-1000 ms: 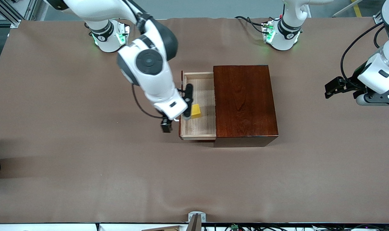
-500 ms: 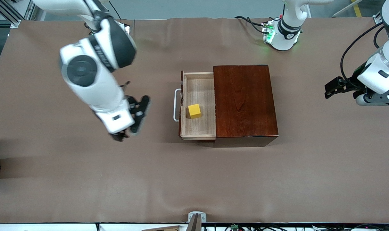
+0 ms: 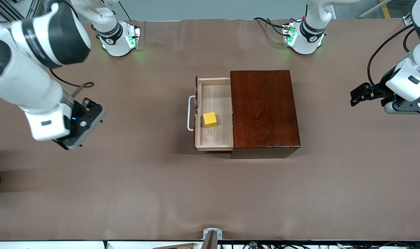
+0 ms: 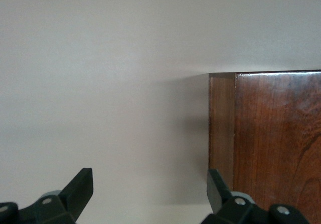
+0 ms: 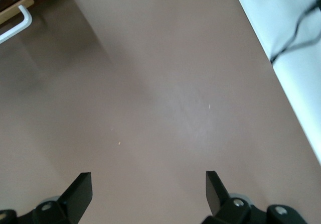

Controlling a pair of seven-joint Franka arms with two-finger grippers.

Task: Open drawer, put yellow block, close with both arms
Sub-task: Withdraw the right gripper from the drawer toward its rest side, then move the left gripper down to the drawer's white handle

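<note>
Withdrawn from the drawer [image 3: 213, 114], right claw [image 5: 148, 196] gapes over table; left claw [image 4: 149, 194] open; yellow block [image 3: 210, 119] inside.

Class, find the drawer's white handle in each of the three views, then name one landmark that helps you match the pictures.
Front view: the handle sticks out of the open drawer, toward the right arm's end of the table.
Left wrist view: not in it; only the box shows.
Right wrist view: the handle shows at the picture's edge.
Shared landmark: the brown table cover, seen in every view.
</note>
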